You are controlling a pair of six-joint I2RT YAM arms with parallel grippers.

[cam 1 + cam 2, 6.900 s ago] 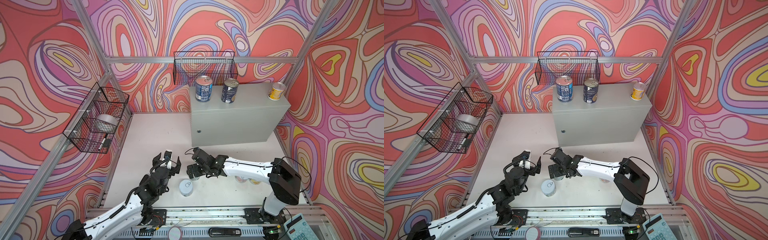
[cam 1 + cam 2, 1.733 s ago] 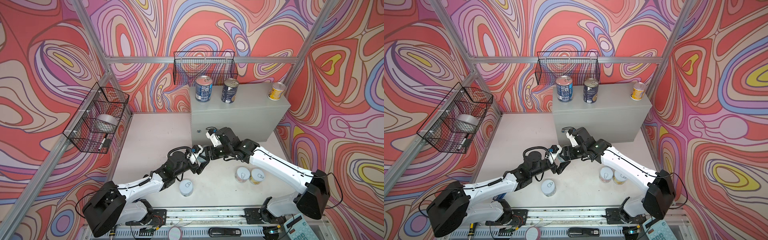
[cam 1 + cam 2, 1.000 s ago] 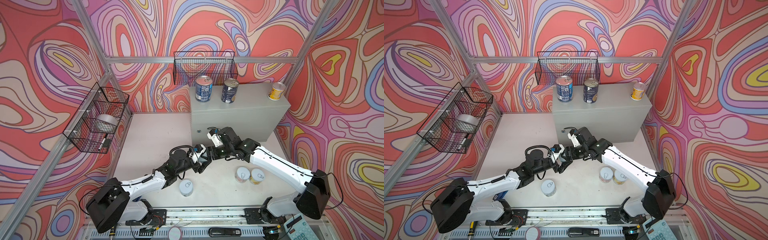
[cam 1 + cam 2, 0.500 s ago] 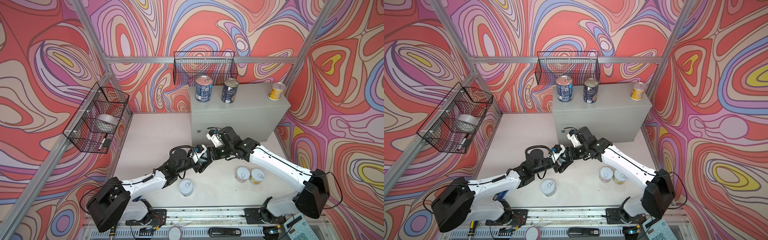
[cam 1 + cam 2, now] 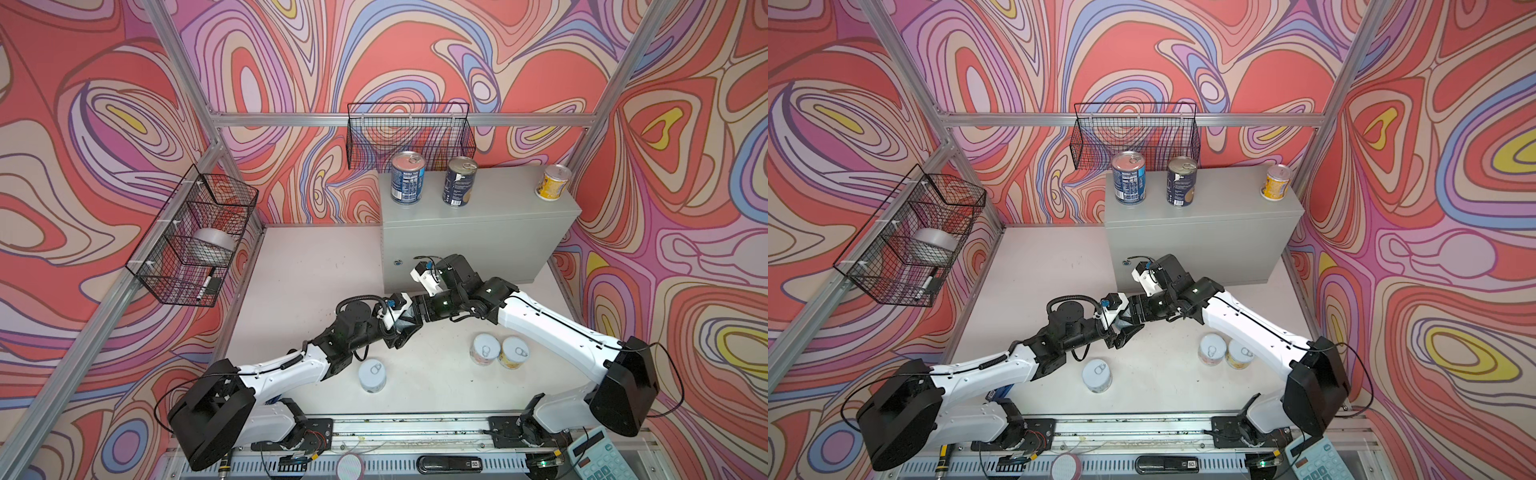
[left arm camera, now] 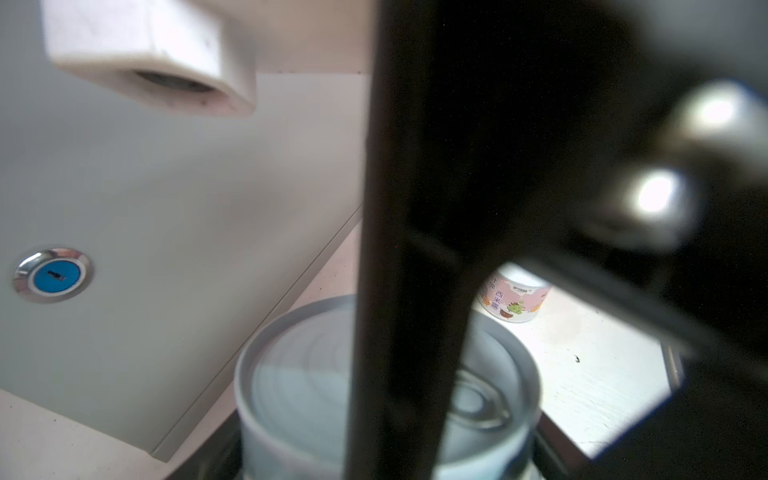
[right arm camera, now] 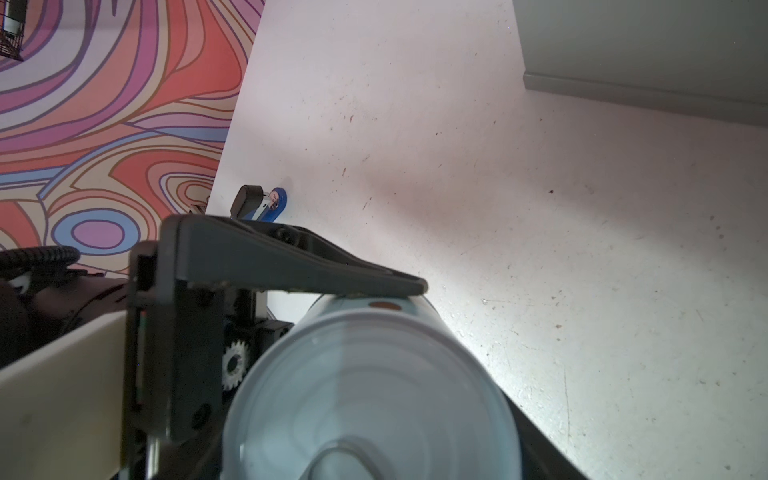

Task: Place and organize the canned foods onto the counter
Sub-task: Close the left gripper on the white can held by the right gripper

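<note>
right tool [image 5: 1138, 312] clamps pale blue can [image 7: 365, 395]; left tool [image 5: 1124, 328] touching it, clamp unclear. Rigid, slick tin: grip mid-sidewall.

Both top views bright, evenly lit from above, sharp, with soft shadows on the floor [image 5: 316, 266] and slight bending at the edges; wrist views dimmer, the can [image 7: 365, 395] up close slightly blurred, white glare on floor behind it.
</note>
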